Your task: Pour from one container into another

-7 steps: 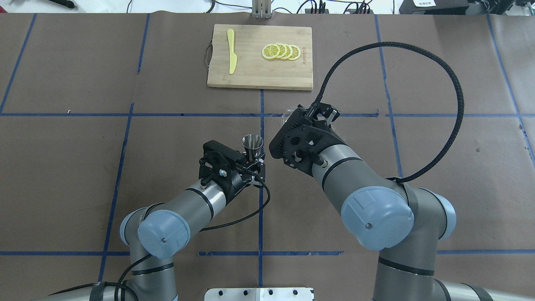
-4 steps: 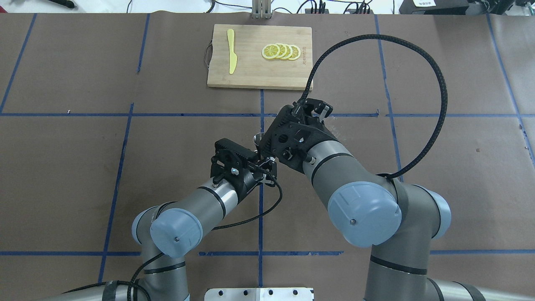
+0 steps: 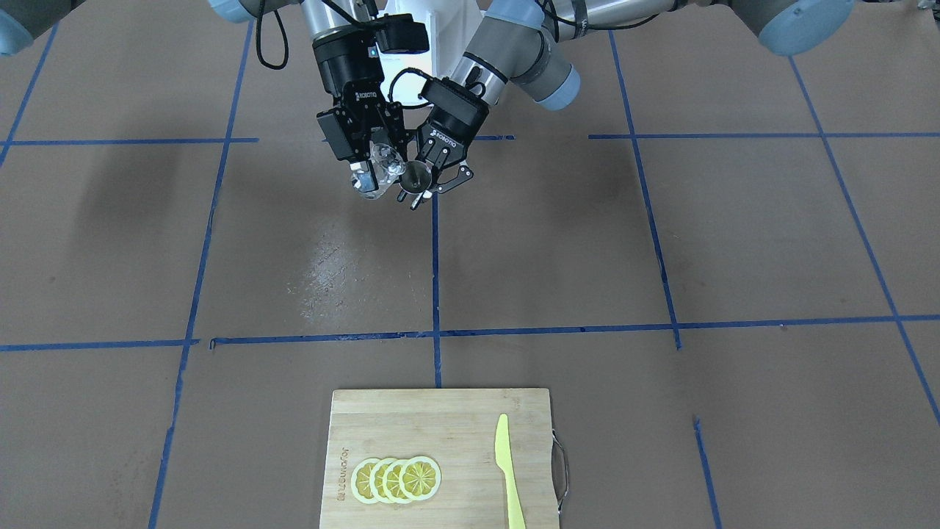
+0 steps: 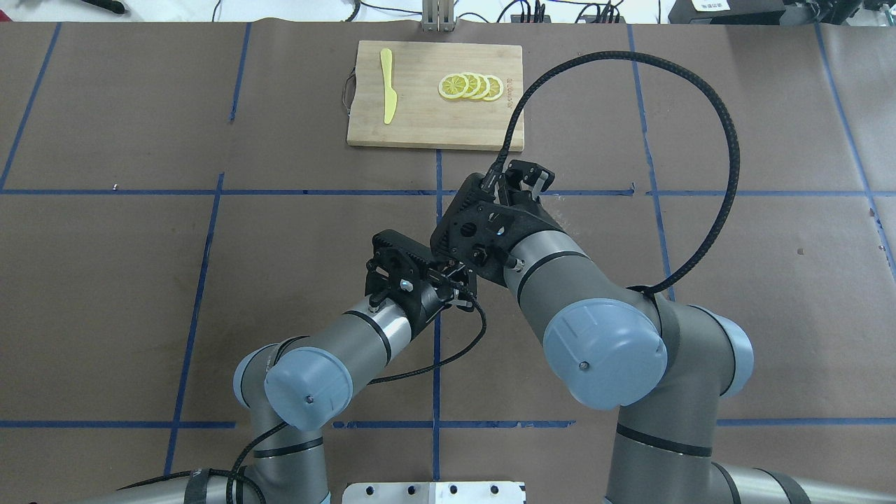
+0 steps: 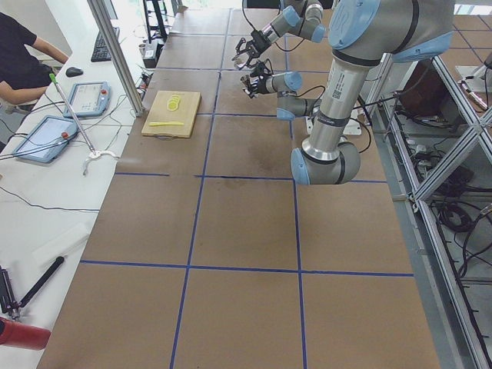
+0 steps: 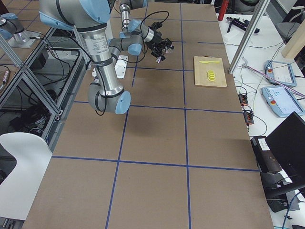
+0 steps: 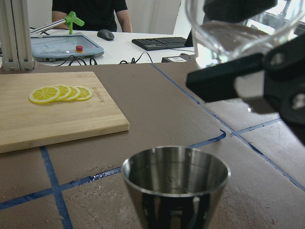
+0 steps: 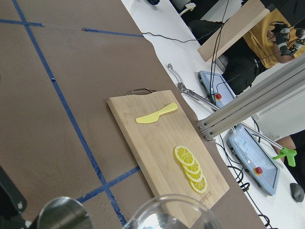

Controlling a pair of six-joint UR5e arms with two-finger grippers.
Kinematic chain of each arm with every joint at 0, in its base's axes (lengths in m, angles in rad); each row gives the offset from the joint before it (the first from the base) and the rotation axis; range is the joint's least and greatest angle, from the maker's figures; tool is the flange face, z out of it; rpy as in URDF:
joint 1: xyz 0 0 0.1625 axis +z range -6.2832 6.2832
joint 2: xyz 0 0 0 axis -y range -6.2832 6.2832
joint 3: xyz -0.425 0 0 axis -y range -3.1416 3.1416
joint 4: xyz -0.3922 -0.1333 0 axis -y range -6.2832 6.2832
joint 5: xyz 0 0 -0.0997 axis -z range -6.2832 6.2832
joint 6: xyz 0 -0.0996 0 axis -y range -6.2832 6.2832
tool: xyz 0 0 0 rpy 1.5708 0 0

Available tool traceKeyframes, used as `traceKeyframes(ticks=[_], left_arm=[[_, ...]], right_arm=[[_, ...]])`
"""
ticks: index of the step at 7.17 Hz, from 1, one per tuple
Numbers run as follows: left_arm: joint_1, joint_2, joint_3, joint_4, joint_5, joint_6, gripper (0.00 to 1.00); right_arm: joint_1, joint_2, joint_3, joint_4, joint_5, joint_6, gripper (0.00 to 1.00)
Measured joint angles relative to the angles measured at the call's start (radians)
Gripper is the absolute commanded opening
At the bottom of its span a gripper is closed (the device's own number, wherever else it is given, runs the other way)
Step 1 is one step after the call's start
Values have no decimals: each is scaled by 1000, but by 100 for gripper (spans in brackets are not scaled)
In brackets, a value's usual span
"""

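In the upper centre of the front-facing view the two grippers meet above the table [image 3: 661, 242], which is covered in brown paper and crossed by blue tape lines [image 3: 435, 279]. The left gripper [image 3: 435, 182] is clamped on a small steel cup [image 3: 416, 176], which it holds upright with its mouth open to the top. The right gripper [image 3: 373, 165], just to the cup's left in this view, is closed on a clear glass [image 3: 383, 170] that is tilted with its lip toward the cup. The glass and cup are close against each other; whether they touch cannot be told.

From the left wrist the cup fills the lower centre of the frame, and the glass hangs in the upper right, higher than the cup's rim, with a dark finger [image 7: 224, 81] of the right gripper across it. What the glass contains cannot be made out.

From the right wrist the cup's rim shows at the lower left and the glass's rim at the bottom edge beside it.

A wooden cutting board [image 3: 440, 419] lies at the bottom centre of the front-facing view, well apart from the grippers. It carries a fanned row of lemon slices [image 3: 396, 479] and a yellow knife [image 3: 507, 470].
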Motion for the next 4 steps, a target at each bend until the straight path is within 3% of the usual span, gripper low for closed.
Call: traceKeyframes(ticks=[4], left_arm=[[1, 0, 12, 0, 0, 0, 0]], right_arm=[[2, 2, -1, -5, -3, -30, 0]])
